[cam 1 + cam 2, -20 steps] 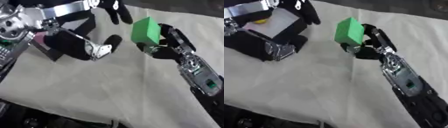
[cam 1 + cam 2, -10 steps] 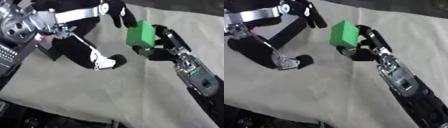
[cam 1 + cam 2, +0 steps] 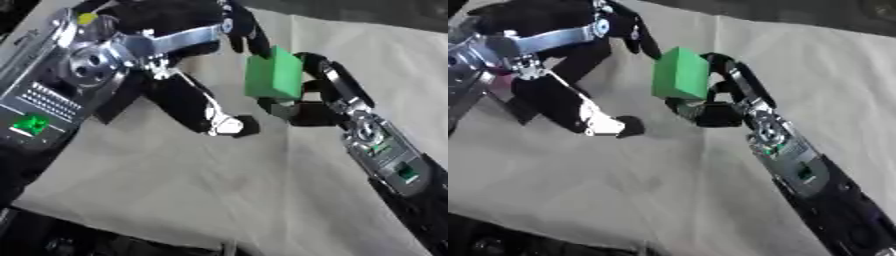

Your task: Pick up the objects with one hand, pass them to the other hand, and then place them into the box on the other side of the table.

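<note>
left eye view: a pale cloth covers the tabletop (image 3: 175, 185). the robot's right hand (image 3: 317, 97) comes in from the lower right, its black fingers (image 3: 325, 75) and thumb curled round a bright green block (image 3: 274, 73). the block is lifted above the cloth, a little above the middle of the view, an upright edge turned toward the camera. the left hand (image 3: 188, 100) reaches in from the upper left. its fingers are spread: one long dark finger (image 3: 247, 31) stretches over to the block's upper left corner and looks to be touching or just beside it, while a black thumb with a white tip (image 3: 219, 120) points down and to the right below the block, apart from it. the left forearm (image 3: 70, 75), silver with a small green light, fills the left side. a small yellow spot shows at the top left; what it belongs to cannot be told.

right eye view: the same scene sits a little further left. the green block (image 3: 681, 73) is held in the right hand (image 3: 721, 102), which wraps it from the right and from beneath. the left hand's (image 3: 570, 95) outstretched finger (image 3: 642, 37) ends just beside the block's top left edge, and the gap between them is too fine to judge. the right forearm (image 3: 798, 165) runs down to the lower right corner.
</note>
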Action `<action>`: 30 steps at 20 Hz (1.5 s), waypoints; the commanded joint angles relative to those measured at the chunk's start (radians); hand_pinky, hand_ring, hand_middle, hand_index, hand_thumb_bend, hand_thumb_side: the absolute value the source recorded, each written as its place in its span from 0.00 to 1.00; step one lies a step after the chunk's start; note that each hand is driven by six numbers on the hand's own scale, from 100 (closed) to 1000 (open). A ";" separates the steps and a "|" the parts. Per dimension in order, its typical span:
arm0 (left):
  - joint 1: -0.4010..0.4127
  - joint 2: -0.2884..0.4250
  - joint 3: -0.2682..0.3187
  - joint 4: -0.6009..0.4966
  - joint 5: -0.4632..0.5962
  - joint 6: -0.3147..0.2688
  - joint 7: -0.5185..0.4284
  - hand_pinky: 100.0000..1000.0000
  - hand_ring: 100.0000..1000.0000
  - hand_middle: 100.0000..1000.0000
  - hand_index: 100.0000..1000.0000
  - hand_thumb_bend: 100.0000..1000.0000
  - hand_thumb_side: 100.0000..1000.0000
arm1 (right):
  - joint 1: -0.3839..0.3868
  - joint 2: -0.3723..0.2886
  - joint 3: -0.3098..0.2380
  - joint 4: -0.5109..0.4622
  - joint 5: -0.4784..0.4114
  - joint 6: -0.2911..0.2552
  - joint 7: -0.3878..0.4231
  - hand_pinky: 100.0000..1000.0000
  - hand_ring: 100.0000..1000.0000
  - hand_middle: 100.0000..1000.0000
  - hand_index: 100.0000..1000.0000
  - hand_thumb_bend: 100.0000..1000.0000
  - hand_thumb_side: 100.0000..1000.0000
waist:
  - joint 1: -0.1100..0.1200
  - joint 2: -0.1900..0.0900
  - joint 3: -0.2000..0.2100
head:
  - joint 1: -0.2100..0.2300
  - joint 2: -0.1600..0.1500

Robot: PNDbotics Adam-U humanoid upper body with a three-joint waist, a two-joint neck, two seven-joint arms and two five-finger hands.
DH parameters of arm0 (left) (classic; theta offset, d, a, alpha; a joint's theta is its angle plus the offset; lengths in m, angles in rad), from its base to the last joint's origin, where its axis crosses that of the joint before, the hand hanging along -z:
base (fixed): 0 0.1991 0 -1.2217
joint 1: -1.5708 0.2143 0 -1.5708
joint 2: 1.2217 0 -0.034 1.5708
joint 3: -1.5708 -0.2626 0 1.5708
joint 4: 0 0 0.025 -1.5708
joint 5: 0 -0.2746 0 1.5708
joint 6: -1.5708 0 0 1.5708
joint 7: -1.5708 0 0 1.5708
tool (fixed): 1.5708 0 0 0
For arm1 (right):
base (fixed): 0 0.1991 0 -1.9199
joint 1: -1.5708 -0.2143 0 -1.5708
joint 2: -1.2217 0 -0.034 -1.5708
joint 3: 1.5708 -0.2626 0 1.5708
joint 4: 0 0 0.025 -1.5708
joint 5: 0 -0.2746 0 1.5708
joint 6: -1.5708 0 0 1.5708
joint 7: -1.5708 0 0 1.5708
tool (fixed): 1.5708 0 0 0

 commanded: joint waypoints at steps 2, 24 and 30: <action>-0.021 -0.024 -0.007 0.063 -0.056 -0.008 0.032 0.92 0.74 0.70 0.80 0.46 0.39 | -0.019 0.002 0.003 -0.005 0.013 -0.012 -0.007 0.20 0.77 0.27 0.27 0.20 0.00 | 0.006 -0.013 -0.004 | 0.001 -0.013; -0.031 -0.067 -0.018 0.130 -0.121 -0.015 0.227 0.92 0.74 0.70 0.81 0.58 0.27 | -0.012 0.015 0.026 -0.008 0.019 -0.023 0.016 0.19 0.78 0.30 0.27 0.20 0.00 | 0.000 -0.004 -0.006 | -0.004 -0.026; -0.028 -0.067 -0.027 0.138 -0.112 -0.018 0.195 0.93 0.74 0.70 0.80 0.56 0.38 | -0.011 0.014 0.027 -0.010 0.025 -0.030 0.021 0.18 0.78 0.30 0.27 0.21 0.00 | 0.000 -0.002 -0.009 | -0.002 -0.024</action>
